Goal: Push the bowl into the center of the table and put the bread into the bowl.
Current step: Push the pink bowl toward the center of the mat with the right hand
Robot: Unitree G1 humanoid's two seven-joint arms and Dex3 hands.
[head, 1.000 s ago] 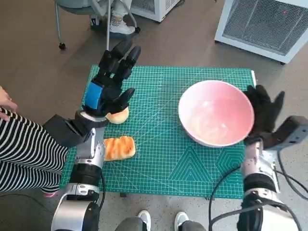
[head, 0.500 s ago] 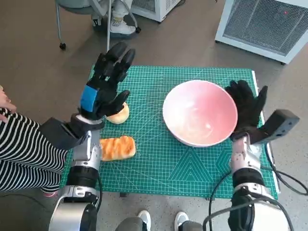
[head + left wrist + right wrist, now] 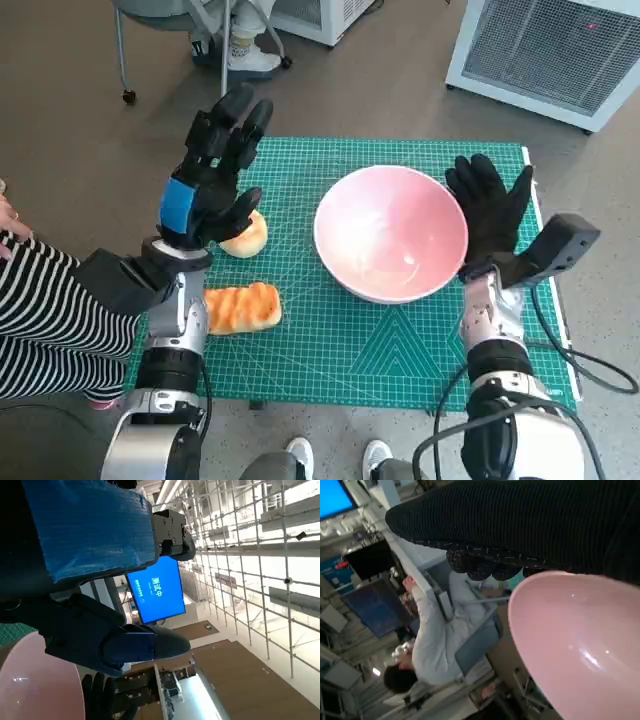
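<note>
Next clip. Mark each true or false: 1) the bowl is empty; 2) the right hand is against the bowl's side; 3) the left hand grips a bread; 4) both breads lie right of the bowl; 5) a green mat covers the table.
1) The pink bowl is empty: true.
2) The right hand is against its side: true.
3) False: the left hand is raised, open, holding nothing.
4) False: the round bread and the long bread lie to its left.
5) The green mat covers the table: true.
</note>
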